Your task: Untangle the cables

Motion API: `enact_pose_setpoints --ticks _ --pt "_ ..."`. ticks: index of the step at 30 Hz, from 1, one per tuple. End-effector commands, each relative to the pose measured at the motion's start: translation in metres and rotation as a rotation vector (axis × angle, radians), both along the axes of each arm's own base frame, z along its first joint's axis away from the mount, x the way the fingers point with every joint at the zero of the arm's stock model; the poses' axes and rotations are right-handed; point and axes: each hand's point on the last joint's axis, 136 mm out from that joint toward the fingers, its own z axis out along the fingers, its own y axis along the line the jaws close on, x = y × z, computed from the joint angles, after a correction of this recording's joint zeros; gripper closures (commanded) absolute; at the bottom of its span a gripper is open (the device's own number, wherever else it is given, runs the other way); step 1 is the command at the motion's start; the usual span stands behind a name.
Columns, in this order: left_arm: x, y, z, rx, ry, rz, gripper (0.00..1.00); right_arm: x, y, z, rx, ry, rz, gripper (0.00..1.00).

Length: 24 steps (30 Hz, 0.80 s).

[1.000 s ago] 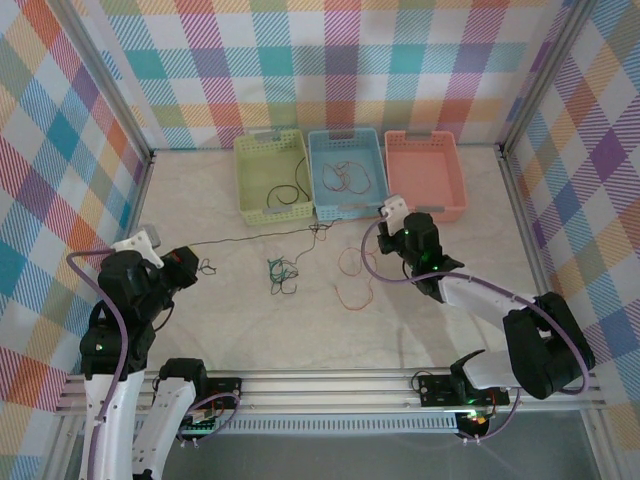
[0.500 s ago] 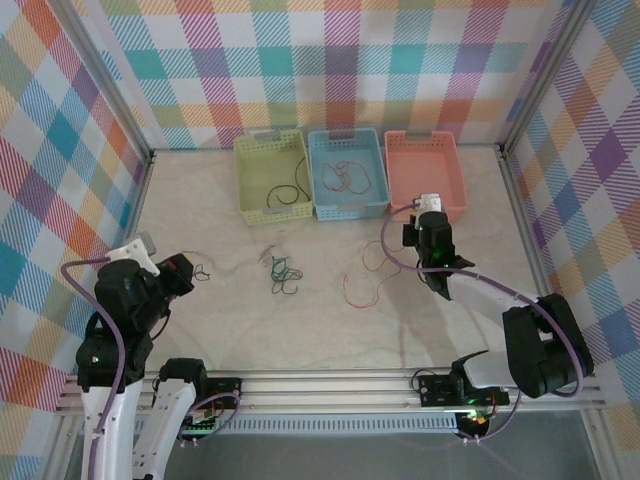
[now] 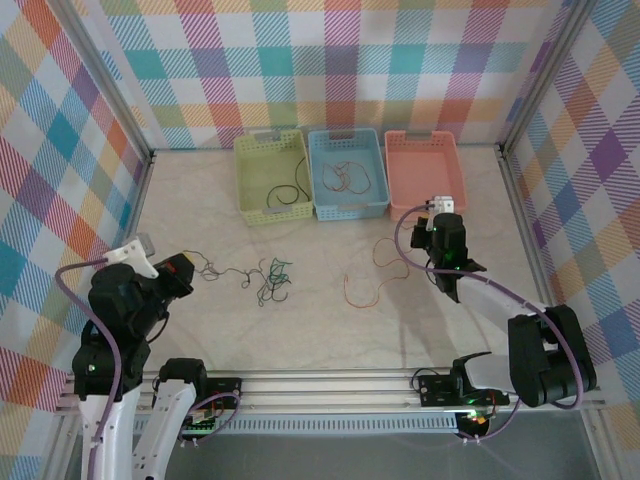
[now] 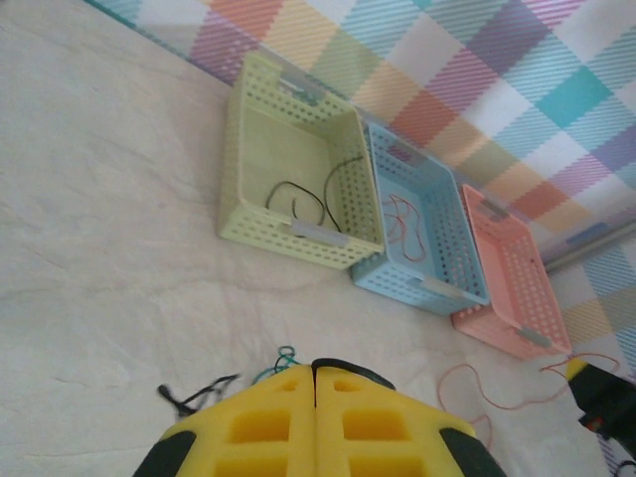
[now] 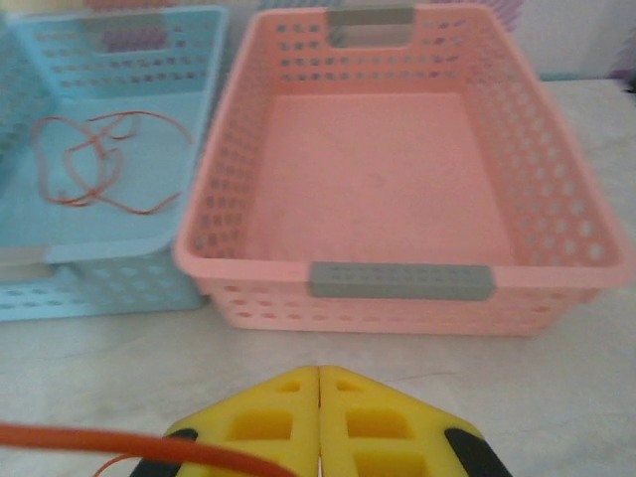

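Marbled tabletop (image 3: pixel 300 330) within plaid walls. The right claw (image 3: pixel 438 207), pinched shut on the red cable (image 5: pixel 99 437), has swung over to stand just short of the pink basket (image 5: pixel 248 263), trailing its strand behind. The left claw (image 3: pixel 182 272), closed on the black cable (image 3: pixel 225 271), has barely moved. That strand, taut a second ago, lies slack ahead of it and meets the green cable (image 3: pixel 277 270). Red appears freed; black and green likely remain tangled.
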Motion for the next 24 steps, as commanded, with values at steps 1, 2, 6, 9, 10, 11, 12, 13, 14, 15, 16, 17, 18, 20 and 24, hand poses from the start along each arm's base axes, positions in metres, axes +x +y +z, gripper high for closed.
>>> enact_pose_setpoints --ticks 1,2,6,9,10,11,12,13,14,15,16,17,18,20,24 --pt "0.01 -0.019 -0.002 -0.069 0.0 -0.088 1.0 -0.003 0.038 0.043 0.104 -0.072 0.199 1.0" --pt "0.012 -0.021 -0.003 -0.084 0.004 -0.097 1.0 -0.006 0.046 0.049 0.128 -0.068 0.241 1.0" --pt "0.02 -0.029 -0.014 -0.142 0.021 -0.126 1.0 -0.02 0.068 0.072 0.178 -0.069 0.352 1.0" --pt "0.032 -0.038 -0.028 -0.205 0.055 -0.155 1.0 -0.028 0.079 0.1 0.2 -0.092 0.405 1.0" --pt "0.035 -0.039 -0.033 -0.216 0.069 -0.157 1.0 -0.029 0.081 0.114 0.204 -0.113 0.42 1.0" --pt "0.038 -0.04 -0.038 -0.224 0.083 -0.154 1.0 -0.03 0.084 0.133 0.209 -0.145 0.437 1.0" --pt "0.041 -0.04 -0.042 -0.229 0.092 -0.151 1.0 -0.031 0.086 0.153 0.217 -0.175 0.453 1.0" --pt "0.042 -0.039 -0.044 -0.229 0.097 -0.148 1.0 -0.032 0.088 0.167 0.226 -0.191 0.461 1.0" --pt "0.044 -0.039 -0.046 -0.228 0.101 -0.148 1.0 -0.033 0.09 0.188 0.236 -0.211 0.471 1.0" --pt "0.045 -0.04 -0.047 -0.229 0.104 -0.148 1.0 -0.033 0.09 0.204 0.236 -0.214 0.473 1.0" --pt "0.046 -0.039 -0.048 -0.228 0.108 -0.146 1.0 -0.033 0.089 0.212 0.231 -0.197 0.463 1.0" --pt "0.046 -0.039 -0.048 -0.227 0.106 -0.146 1.0 -0.032 0.086 0.217 0.225 -0.163 0.439 1.0" --pt "0.046 -0.039 -0.05 -0.224 0.109 -0.146 1.0 -0.032 0.083 0.214 0.224 -0.116 0.417 1.0" --pt "0.045 -0.038 -0.05 -0.214 0.106 -0.143 1.0 -0.036 0.08 0.197 0.229 -0.024 0.387 1.0" --pt "0.046 -0.038 -0.052 -0.201 0.113 -0.146 1.0 -0.049 0.07 0.132 0.281 0.203 0.29 1.0"
